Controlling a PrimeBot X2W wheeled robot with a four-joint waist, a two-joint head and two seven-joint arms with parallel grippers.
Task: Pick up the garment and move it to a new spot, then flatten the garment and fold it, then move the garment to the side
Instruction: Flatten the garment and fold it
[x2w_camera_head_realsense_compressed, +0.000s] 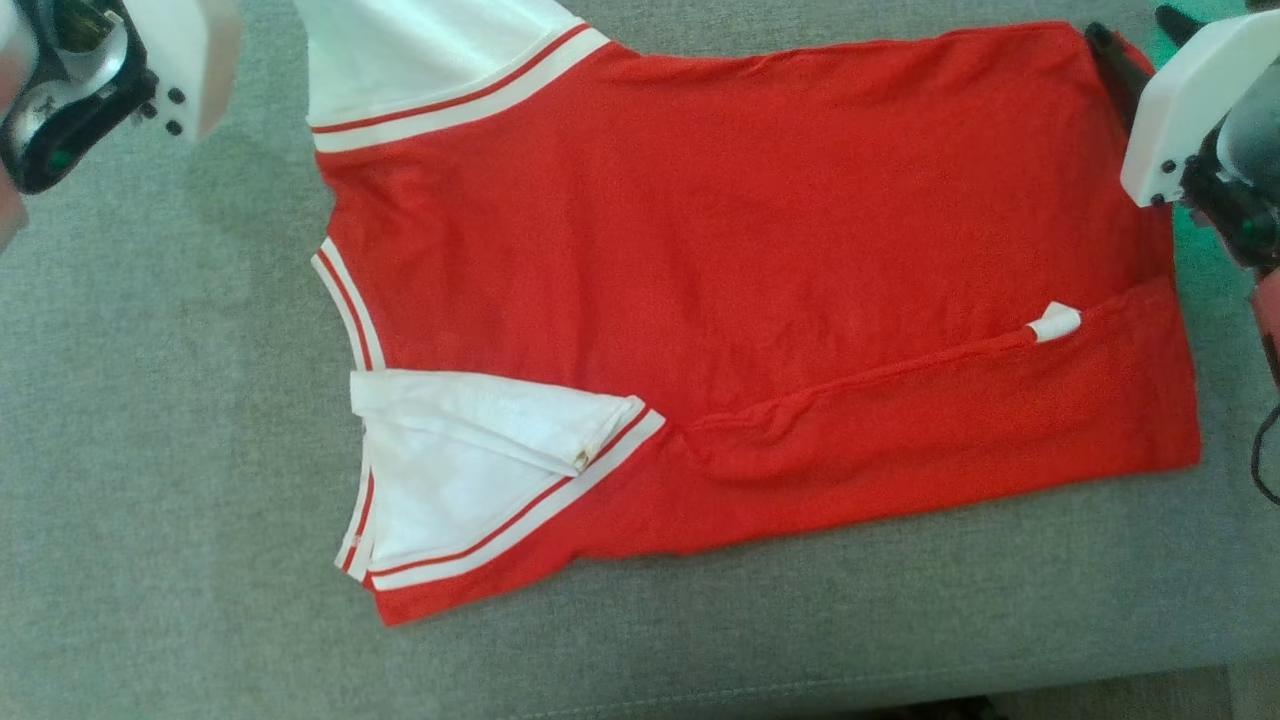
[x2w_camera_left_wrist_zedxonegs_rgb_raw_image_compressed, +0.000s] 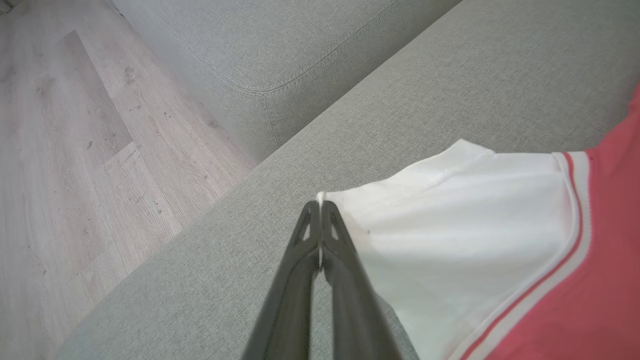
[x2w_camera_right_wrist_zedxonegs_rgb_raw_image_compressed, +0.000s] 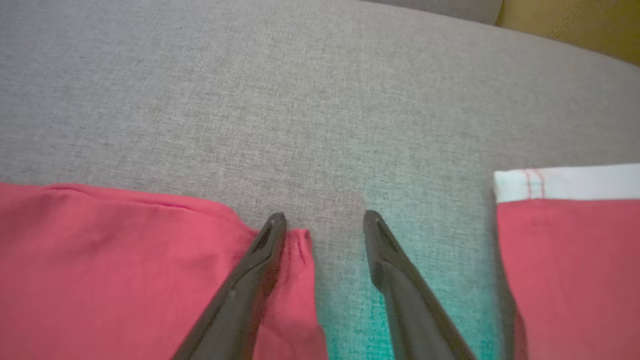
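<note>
The garment (x2w_camera_head_realsense_compressed: 760, 250), red w/ white sleeves, lies flat on the grey sofa cushion (x2w_camera_head_realsense_compressed: 150, 450). Its near long edge is already folded in over the body, w/ the near sleeve (x2w_camera_head_realsense_compressed: 470, 470) tucked on top.

Risks, my read:
- The far sleeve (x2w_camera_left_wrist_zedxonegs_rgb_raw_image_compressed: 450, 240) is pinched only at its very corner, so a quick tug prob slips it out.
- The hem (x2w_camera_head_realsense_compressed: 1170, 400) has nothing gripping it, so a one-sided pull could drag the whole body askew & spring the near fold open.
- The far sleeve sits twd the cushion edge w/ floor (x2w_camera_left_wrist_zedxonegs_rgb_raw_image_compressed: 75, 150) beyond, so an overshoot could spill cloth off.

Orientation: long axis runs across the head view, neckline (x2w_camera_head_realsense_compressed: 345, 300) to robot's left, hem to its right.

L gripper (x2w_camera_left_wrist_zedxonegs_rgb_raw_image_compressed: 320, 205): fingers closed tight on that sleeve corner.

R gripper (x2w_camera_right_wrist_zedxonegs_rgb_raw_image_compressed: 325, 220): fingers spread, holding nothing. One tip is over a red hem corner, the other over bare cushion.
</note>
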